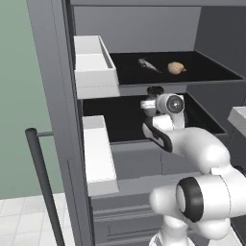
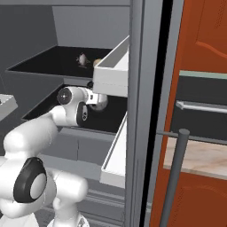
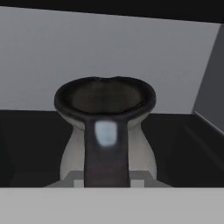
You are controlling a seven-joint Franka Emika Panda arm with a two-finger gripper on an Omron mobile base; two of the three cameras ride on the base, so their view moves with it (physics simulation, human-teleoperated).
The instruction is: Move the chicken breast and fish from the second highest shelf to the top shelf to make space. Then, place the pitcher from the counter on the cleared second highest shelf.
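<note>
Left base view shows the open fridge: a white door bin (image 1: 95, 65) at the left, then the top shelf (image 1: 202, 67) carrying the fish (image 1: 148, 65) with the chicken breast (image 1: 176, 67) just beside it on the right, apart from each other. Below, the arm reaches in over the second highest shelf (image 1: 122, 122), and the dark rim of the pitcher (image 1: 154, 90) peeks above the wrist. In the hand view the pitcher (image 3: 105, 131) stands upright, handle facing the camera, against the grey back wall. The pincer (image 3: 106, 183) is closed on the pitcher's handle. In the right base view the worktop (image 2: 199, 159) lies at the far right.
</note>
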